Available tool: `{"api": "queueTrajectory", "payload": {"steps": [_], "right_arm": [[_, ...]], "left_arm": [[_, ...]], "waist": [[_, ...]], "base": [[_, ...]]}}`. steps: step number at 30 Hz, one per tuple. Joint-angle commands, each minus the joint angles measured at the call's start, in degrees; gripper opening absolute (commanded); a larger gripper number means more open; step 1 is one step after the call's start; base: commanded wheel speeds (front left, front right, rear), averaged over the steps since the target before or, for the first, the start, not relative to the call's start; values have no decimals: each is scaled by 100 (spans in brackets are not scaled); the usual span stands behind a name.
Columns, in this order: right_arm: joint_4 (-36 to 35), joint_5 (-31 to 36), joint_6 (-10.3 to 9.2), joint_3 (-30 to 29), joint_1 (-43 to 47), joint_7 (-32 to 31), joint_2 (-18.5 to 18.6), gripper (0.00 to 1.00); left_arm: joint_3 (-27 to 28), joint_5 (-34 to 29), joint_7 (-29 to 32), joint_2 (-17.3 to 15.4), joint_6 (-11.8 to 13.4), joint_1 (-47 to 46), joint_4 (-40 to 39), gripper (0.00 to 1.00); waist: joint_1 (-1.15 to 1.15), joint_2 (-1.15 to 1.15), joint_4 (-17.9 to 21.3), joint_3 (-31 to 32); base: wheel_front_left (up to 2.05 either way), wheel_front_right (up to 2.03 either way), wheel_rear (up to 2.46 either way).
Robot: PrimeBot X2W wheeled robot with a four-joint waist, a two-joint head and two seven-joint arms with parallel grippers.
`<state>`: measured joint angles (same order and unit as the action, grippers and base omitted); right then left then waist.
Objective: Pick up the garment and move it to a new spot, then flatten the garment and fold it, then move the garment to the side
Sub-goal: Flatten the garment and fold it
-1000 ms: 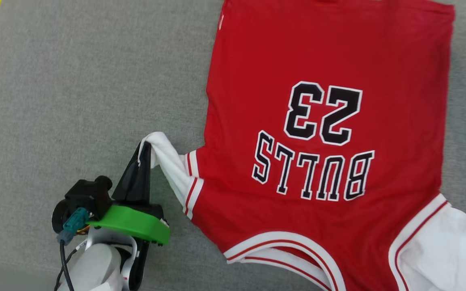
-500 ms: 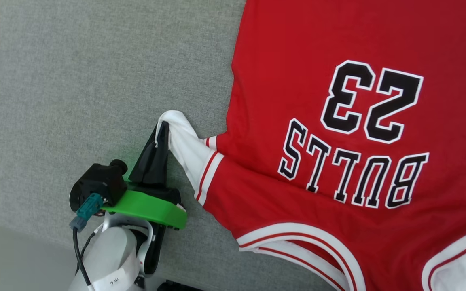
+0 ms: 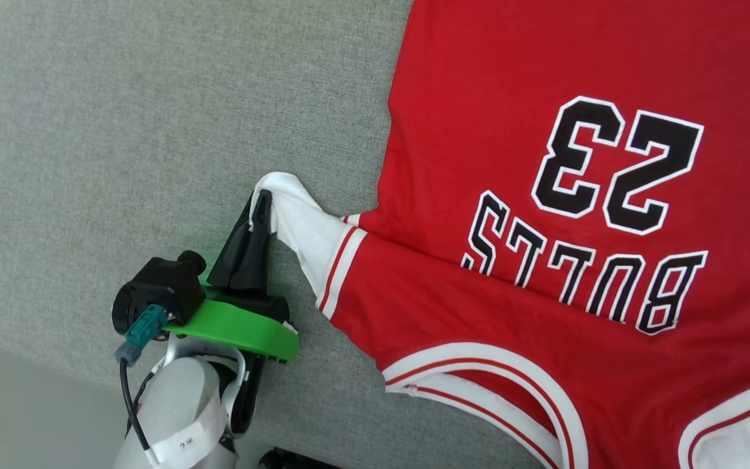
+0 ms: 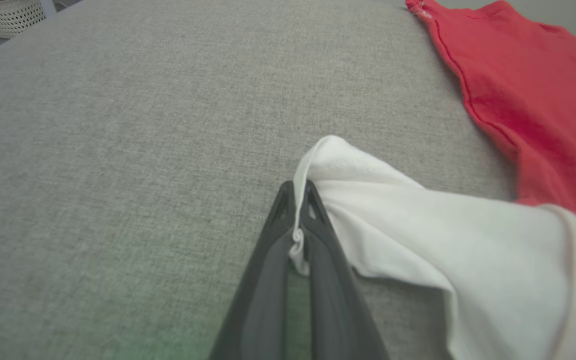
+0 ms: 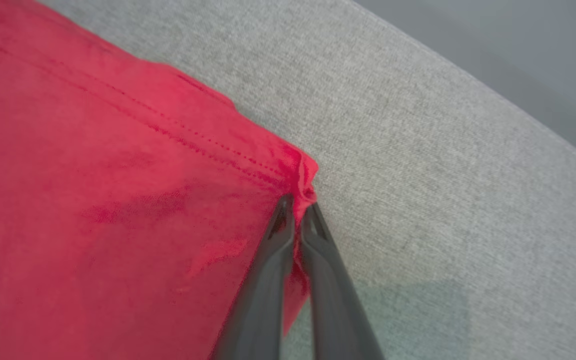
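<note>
Flattening seems the step in hand: the soft red short-sleeved T-shirt (image 3: 512,98) lies spread, print up, on the grey woven cushion surface (image 3: 153,130), towards its right side. The left gripper (image 3: 262,199) is clenched on the white left-hand sleeve (image 3: 303,228), which is drawn out to the left. The right gripper (image 5: 298,200) is pinched on a red hem corner (image 5: 304,172). Folding and moving aside look not yet done.

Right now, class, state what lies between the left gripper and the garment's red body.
The white sleeve, pinched in the left gripper, bridges it over the grey surface; head and left wrist views show this.
</note>
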<state>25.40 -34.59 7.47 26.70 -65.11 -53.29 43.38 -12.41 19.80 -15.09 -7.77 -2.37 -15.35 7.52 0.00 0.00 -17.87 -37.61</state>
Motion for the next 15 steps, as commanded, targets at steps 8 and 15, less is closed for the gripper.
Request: {"api": "queueTrajectory", "payload": {"steps": [8, 15], "right_arm": [[-296, -349, 2, 329, 358, 987, 218, 0], [-995, -889, 2, 192, 1051, 1811, 639, 0]], "left_arm": [[287, -221, 9, 44, -125, 229, 218, 0], [484, -318, 9, -14, -135, 580, 303, 0]], "waist": [[0, 0, 269, 753], [0, 0, 598, 1303]], "base": [[0, 0, 0], [0, 0, 0]]}}
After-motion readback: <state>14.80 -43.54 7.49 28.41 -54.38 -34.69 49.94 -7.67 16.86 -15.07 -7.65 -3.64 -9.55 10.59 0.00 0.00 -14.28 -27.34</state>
